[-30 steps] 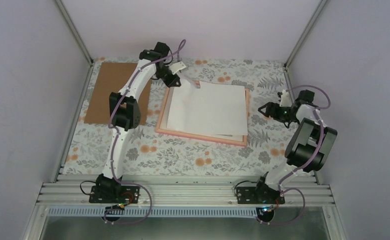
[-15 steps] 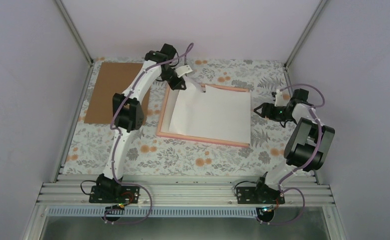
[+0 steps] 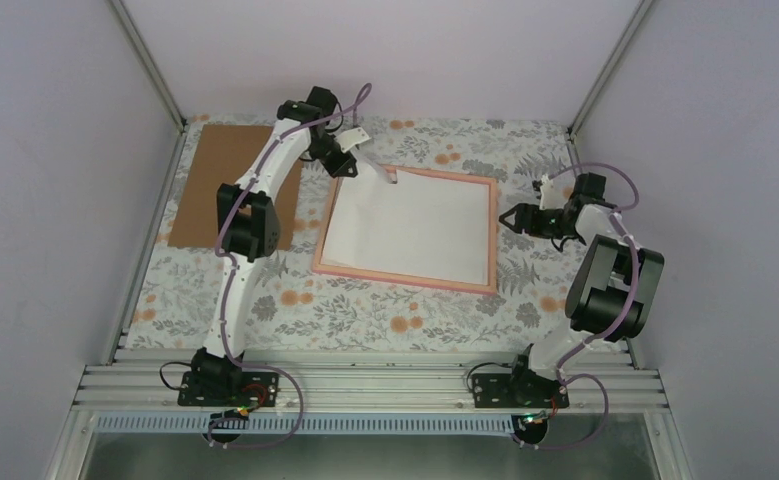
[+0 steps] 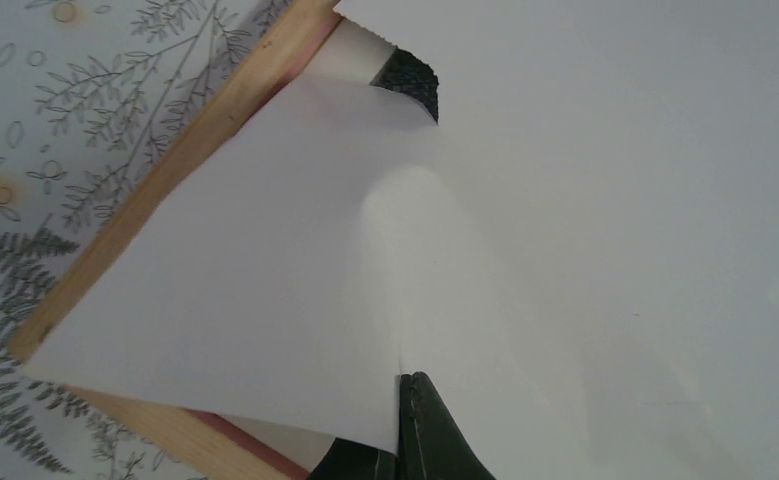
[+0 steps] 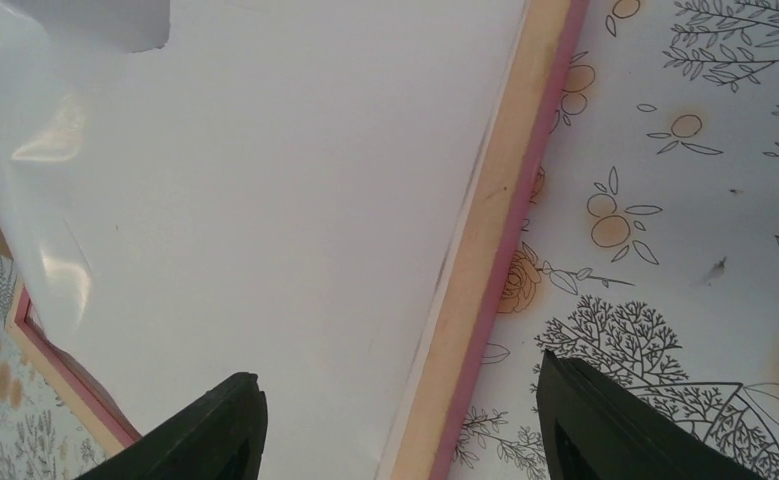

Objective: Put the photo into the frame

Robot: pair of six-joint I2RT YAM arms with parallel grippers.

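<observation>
Crease and shift risk
Left gripper (image 3: 353, 172) clenched, apparently on the photo (image 3: 410, 225) corner; pulling could crease it. Right gripper (image 3: 510, 218), released, could nudge the frame (image 3: 405, 278).

No legible text, label, brand, number or sign in any view. Photo (image 3: 410, 225) lies with its blank white back up. Tablecloth (image 3: 365, 310) carries a floral pattern only, without lettering.
</observation>
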